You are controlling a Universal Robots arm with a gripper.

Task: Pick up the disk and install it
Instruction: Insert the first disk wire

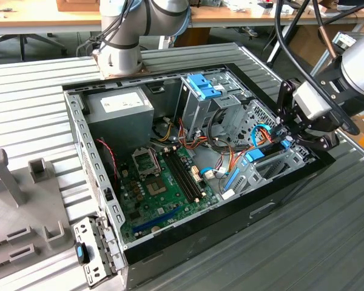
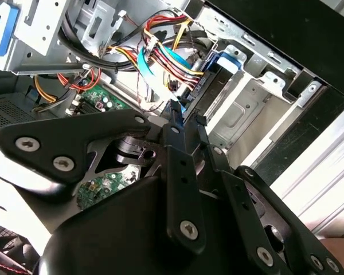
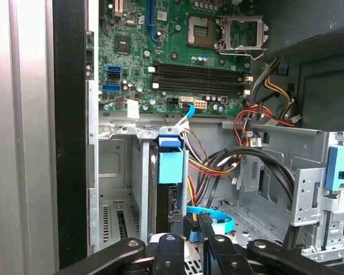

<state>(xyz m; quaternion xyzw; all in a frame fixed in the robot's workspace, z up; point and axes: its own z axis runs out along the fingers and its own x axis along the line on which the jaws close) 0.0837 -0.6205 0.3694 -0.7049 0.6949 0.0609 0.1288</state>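
- We see the disk (image 3: 171, 172) standing on edge in a slot of the grey drive bay (image 3: 117, 189) at the corner of the open computer case (image 1: 188, 233); its blue end tab faces up in the first wrist view.
- In the exterior view the disk (image 1: 255, 156) shows as a blue tab at the bay near the case's edge on the exterior view's right.
- In the second wrist view the disk's (image 2: 226, 62) blue end sits in the metal bay past the fingertips.
- The pincer (image 3: 193, 220) sits right at the near end of the disk, with the fingertips (image 3: 204, 219) close together, a narrow gap between them, something blue between the tips; we cannot tell if they clamp the disk's rail.
- The pincer (image 1: 286, 140) is about level with the case's rim, over the bay, in the exterior view; in the second wrist view the pincer (image 2: 186, 123) points at the cable bundle (image 2: 166, 51).
- The green motherboard (image 1: 164, 182) lies on the case floor, beyond the bay in the first wrist view.
- The tall grey cage with a blue latch (image 1: 203, 88) stands at the case's far corner, apart from the pincer.
- The grey metal bracket with a blue clip (image 1: 91, 251) lies outside the case on the ribbed worktop (image 1: 30, 115), on the exterior view's left.
- The arm's base (image 1: 118, 57) stands on the worktop behind the case.
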